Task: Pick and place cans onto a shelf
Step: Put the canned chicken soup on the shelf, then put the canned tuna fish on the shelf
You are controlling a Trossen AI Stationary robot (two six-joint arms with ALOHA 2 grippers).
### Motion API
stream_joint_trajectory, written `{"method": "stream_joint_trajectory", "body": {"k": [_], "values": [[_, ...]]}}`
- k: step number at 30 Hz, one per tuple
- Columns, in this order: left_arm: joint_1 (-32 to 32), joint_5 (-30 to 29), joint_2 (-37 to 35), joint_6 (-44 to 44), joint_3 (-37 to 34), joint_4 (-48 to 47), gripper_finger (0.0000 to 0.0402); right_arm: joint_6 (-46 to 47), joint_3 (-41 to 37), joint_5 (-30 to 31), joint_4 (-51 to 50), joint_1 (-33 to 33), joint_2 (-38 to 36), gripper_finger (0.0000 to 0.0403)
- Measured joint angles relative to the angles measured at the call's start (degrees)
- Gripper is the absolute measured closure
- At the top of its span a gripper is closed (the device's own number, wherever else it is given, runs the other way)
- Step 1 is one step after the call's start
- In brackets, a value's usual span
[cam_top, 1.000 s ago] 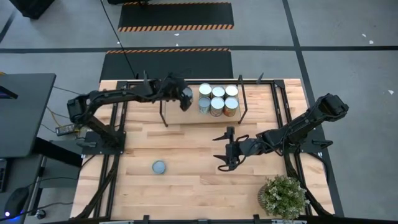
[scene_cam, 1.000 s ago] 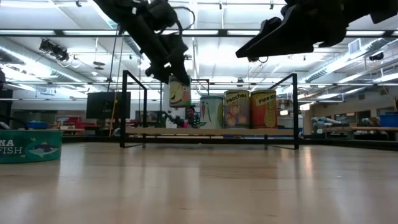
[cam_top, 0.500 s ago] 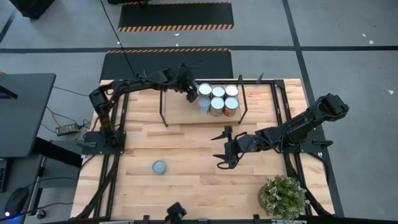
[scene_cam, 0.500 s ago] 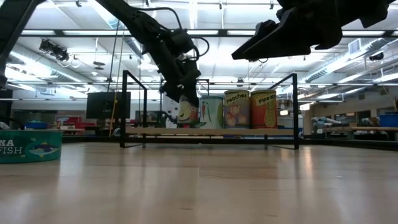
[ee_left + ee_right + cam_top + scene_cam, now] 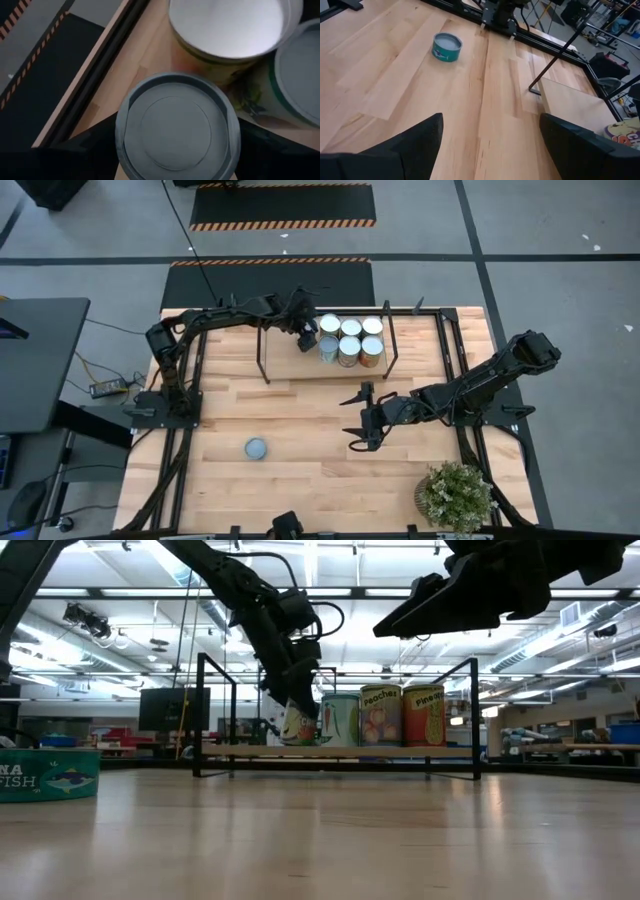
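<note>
My left gripper (image 5: 305, 337) is shut on a can with a blue-grey top (image 5: 177, 125) at the left end of the can group on the shelf (image 5: 288, 366). Several cans (image 5: 350, 338) stand upright on the shelf board (image 5: 340, 751) in two rows. A flat teal tuna can (image 5: 256, 448) sits on its base on the table, also in the right wrist view (image 5: 447, 46). My right gripper (image 5: 358, 420) is open and empty above mid-table, to the right of the tuna can. My left gripper pinches the can's upper side wall (image 5: 122, 135) between its two fingers, one on each opposite side, just below the rim. The fingers come from above, slanting from the table's left. The can (image 5: 299, 722) is slightly tilted, its bottom at the shelf board; whether it rests there I cannot tell.
The shelf's black posts and rails (image 5: 203, 710) frame the board. A potted plant (image 5: 455, 495) stands at the near right corner. Bare tabletop (image 5: 300, 420) lies between the shelf and the near edge.
My left gripper has carried the can slightly toward the table's right and down from a little above the shelf to the board, next to the standing cans. It stays shut on the can.
</note>
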Motion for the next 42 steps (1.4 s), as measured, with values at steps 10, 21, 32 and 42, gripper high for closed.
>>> {"method": "stream_joint_trajectory", "body": {"k": [10,21,32,42], "values": [[-1.78,0.06,0.00,1.82,0.00,-0.23,0.0074,0.41,0.00,-0.04,0.38,0.00,0.00,0.0065],[-2.25,-1.45,-0.07,4.10,1.92,-4.13,0.0009,0.58,0.00,-0.48,0.39,0.00,0.00,0.0065],[-6.38,-11.15,-0.85,6.12,8.77,-18.75,0.0008,1.92,0.00,-1.22,1.28,0.00,0.00,0.0065],[-9.76,-13.19,-5.16,4.30,9.70,-26.34,0.0011,1.99,0.00,-1.46,1.71,0.00,-0.01,0.0065]]}}
